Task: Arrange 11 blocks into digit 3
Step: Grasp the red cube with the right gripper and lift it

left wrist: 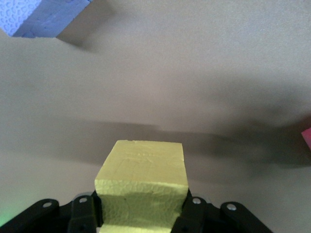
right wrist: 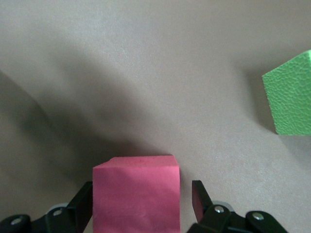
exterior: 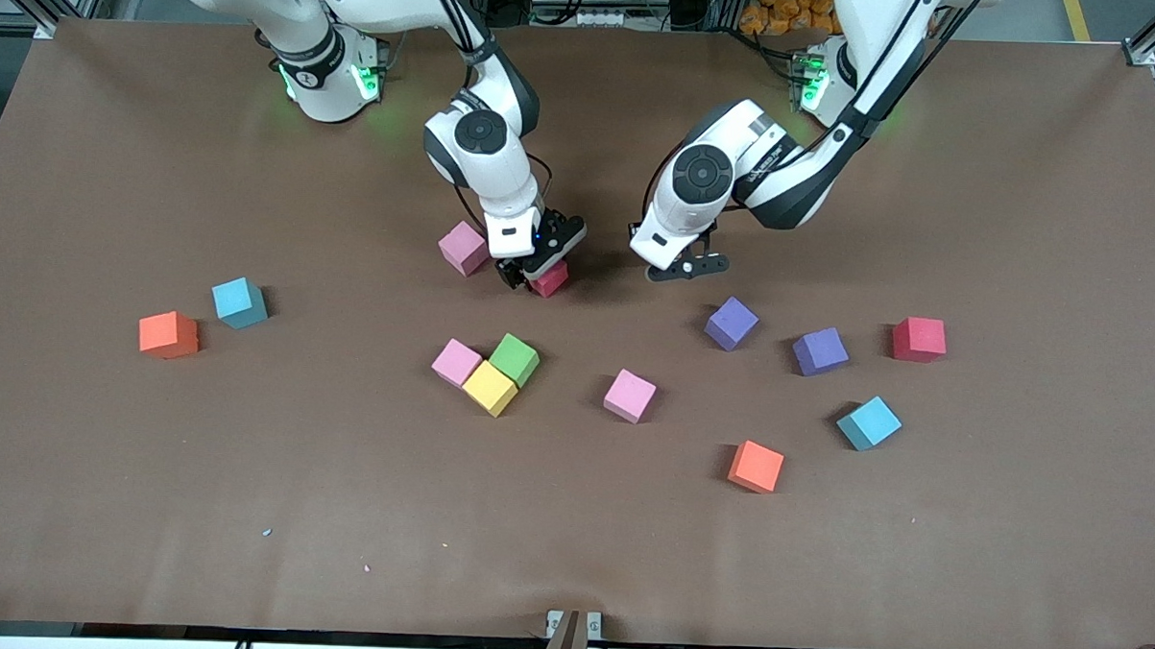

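R gripper [exterior: 538, 273] low near bench's robot-side edge, fingers spread round red block [exterior: 551, 279], w/ gap. L gripper [exterior: 687, 269] clamped on yellow block [left wrist: 141, 183].

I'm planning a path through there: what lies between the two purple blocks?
Nothing: the front view shows bare table between the purple block farther from the camera and the purple block beside the red block.

Foam cubes scattered all over the brown table [exterior: 149, 502], no digit formed yet.

Right gripper [exterior: 533, 277] sits low around a red foam cube [exterior: 551, 280], right beside a pink foam cube [exterior: 464, 248]. Left gripper [exterior: 687, 268] hangs near a purple foam cube [exterior: 731, 322]. Nearer the camera, a pink [exterior: 456, 362], green [exterior: 515, 359] and yellow cube [exterior: 491, 388] cluster touching.
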You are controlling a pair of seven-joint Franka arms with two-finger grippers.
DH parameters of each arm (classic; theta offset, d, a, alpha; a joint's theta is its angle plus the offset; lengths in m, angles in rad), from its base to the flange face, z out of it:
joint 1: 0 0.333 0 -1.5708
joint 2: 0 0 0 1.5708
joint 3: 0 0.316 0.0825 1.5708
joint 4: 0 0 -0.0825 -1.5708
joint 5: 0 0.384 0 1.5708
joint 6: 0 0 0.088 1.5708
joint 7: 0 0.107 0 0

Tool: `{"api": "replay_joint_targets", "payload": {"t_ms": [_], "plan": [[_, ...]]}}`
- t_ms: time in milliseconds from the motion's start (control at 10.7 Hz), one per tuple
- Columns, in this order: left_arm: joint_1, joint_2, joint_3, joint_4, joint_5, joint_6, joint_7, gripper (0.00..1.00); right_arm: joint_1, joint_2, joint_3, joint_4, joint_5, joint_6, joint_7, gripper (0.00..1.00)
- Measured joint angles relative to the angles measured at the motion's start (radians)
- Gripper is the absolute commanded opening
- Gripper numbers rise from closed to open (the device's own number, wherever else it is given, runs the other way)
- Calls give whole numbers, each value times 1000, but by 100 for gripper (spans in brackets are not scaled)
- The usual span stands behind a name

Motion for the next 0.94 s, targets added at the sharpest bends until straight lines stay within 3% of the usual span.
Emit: {"api": "replay_joint_targets", "payload": {"t_ms": [187, 281, 375, 750, 937], "plan": [[0, 0, 0, 7, 0, -2, 0, 0, 0, 1, 0, 4, 0, 0, 0, 28], [0, 0, 0, 8, 0, -8, 0, 0, 0, 2, 0, 4, 0, 0, 0, 5], [0, 0, 0, 8, 0, -15, -1, 0, 0, 1, 0, 5, 0, -2, 0, 0], [0, 0, 0, 6, 0, -31, -1, 0, 0, 0, 0, 14, -3, -29, -18, 0], [0, 1, 0, 6, 0, -37, 6, 0, 2, -1, 3, 16, -6, -35, -145, 0]]}}
